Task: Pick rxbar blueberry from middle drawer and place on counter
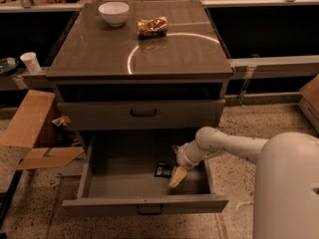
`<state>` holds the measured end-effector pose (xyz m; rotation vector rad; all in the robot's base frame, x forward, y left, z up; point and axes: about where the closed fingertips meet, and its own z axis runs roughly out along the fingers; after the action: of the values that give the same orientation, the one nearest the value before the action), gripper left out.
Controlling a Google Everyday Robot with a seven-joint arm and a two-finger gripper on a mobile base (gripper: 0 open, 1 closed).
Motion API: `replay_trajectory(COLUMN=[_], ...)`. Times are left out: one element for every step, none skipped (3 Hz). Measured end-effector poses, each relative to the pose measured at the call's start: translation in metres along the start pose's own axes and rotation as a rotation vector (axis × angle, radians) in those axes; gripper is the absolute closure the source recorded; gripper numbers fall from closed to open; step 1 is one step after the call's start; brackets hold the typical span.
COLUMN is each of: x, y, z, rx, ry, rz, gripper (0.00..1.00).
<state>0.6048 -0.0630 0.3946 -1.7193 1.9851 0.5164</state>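
Where the wide, shallow grey metal middle drawer (109, 204) stands pulled out at the foot of the cabinet, the gripper (175, 164) hangs inside it near the right wall, at the end of a smooth white jointed arm (234, 146) that enters from the right. Its two pale fingers (177, 177) are spread apart, one tip high toward the drawer's back and the other low toward its front, and they clamp on nothing. The rxbar blueberry (163, 170), a small flat near-black wrapped bar with faint light print, lies on the drawer floor just left of the gripper, its right end beside the lower finger; whether the two actually touch cannot be told. It is the only bar in the drawer. Two handled drawers show: this open one and one similar grey drawer (143, 112) above it, which is closed. On the counter (99, 54), the cabinet's flat glossy grey-brown top with a pale ring of glare, sit one white round bowl (113, 13) at the back left and one crinkly golden-brown snack packet (152, 26) just to its right, the two apart. One white paper cup (31, 61) stands on a ledge left of the cabinet, and an open brown cardboard (30, 118) box stands on the floor below it.
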Motion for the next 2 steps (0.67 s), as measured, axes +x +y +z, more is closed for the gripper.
replay_trajectory(x=[-0.0155, -0.0230], y=[0.0018, 0.0005], z=[0.0155, 0.0217], rx=[-0.017, -0.003], ry=[-0.013, -0.017], rz=[-0.001, 0.012], gripper=[0.00, 0.00])
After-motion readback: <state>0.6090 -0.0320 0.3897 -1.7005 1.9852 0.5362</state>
